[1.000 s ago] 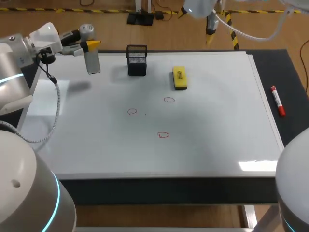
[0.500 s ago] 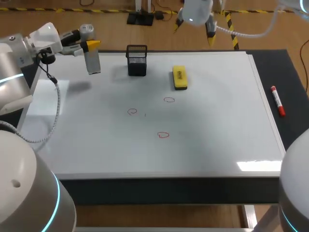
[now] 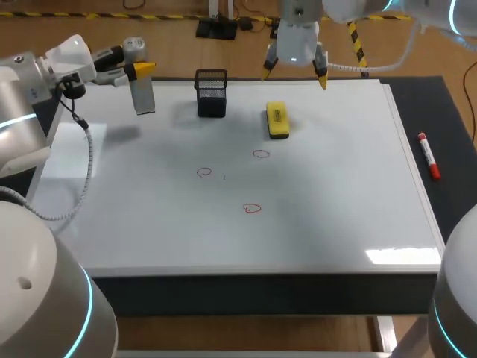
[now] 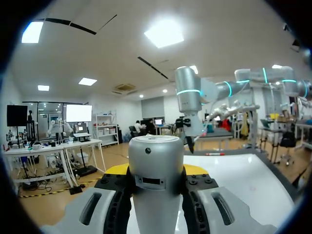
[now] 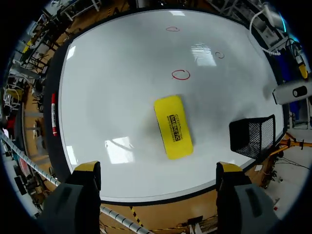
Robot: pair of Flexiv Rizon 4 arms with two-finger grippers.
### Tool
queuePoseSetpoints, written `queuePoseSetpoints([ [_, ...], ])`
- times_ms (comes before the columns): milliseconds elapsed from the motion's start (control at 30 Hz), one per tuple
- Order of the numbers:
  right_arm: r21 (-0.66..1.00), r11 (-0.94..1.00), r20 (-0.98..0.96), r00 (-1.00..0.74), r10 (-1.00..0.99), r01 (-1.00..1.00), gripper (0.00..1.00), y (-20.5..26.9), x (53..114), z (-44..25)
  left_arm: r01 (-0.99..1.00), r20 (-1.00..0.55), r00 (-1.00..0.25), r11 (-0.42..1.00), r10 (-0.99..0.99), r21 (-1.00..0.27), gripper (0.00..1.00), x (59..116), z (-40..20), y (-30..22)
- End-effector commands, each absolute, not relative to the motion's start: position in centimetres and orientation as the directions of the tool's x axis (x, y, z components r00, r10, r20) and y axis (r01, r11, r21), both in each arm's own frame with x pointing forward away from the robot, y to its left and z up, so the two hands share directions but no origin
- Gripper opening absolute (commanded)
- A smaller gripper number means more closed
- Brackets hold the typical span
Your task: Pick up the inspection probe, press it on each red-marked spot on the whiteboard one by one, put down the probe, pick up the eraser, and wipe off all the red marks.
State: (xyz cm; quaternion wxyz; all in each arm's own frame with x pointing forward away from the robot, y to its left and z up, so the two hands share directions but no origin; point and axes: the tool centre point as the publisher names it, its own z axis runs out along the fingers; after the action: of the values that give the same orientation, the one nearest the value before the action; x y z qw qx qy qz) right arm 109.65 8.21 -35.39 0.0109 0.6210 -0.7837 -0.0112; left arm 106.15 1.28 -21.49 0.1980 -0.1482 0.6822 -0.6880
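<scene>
— Left gripper [image 3: 140,69]?
— Upper left of the head view, by the board's far left corner. Clamped on the silver-grey cylindrical inspection probe [image 3: 142,95], held upright below the yellow tips.
— Right gripper [image 3: 294,74]?
— Top centre, over the far edge of the white rectangular whiteboard [image 3: 335,194]. Fingers spread wide, nothing between them.
— Eraser?
— Yellow block eraser [image 3: 277,119], flat on the board just below that gripper, right of the black wire-mesh pen holder [image 3: 212,95].
— Marks?
— Three small red circles near the centre: upper circle [image 3: 260,154] just below the eraser, left circle [image 3: 205,172], lower circle [image 3: 253,209].
— Anything else?
— Red marker pen [image 3: 428,155] on the dark mat, right edge, beside the board.
</scene>
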Motion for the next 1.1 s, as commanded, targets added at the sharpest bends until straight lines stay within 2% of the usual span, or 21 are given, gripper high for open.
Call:
queuePoseSetpoints([
  [33,0.020,0.161,-0.022,-0.161,-0.987,-0.987,1.00,7.9,108.4,-36.3,0.071,-0.067,-0.877,0.010,-0.475,-0.997,0.00,106.1,-21.4,1.3],
  [433,0.056,-0.016,-0.005,0.016,-1.000,-0.998,1.00,9.5,106.9,-38.6,0.071,-0.067,-0.877,0.010,-0.475,-0.997,0.00,106.1,-21.4,1.3],
  [800,0.068,-0.095,-0.010,0.094,-0.996,-0.993,1.00,10.7,105.9,-39.9,0.071,-0.067,-0.877,0.010,-0.475,-0.997,0.00,106.1,-21.4,1.3],
  [1100,0.092,-0.092,-0.009,0.092,-0.996,-0.991,1.00,10.9,105.8,-41.0,0.071,-0.067,-0.877,0.010,-0.475,-0.997,0.00,106.1,-21.4,1.3],
])
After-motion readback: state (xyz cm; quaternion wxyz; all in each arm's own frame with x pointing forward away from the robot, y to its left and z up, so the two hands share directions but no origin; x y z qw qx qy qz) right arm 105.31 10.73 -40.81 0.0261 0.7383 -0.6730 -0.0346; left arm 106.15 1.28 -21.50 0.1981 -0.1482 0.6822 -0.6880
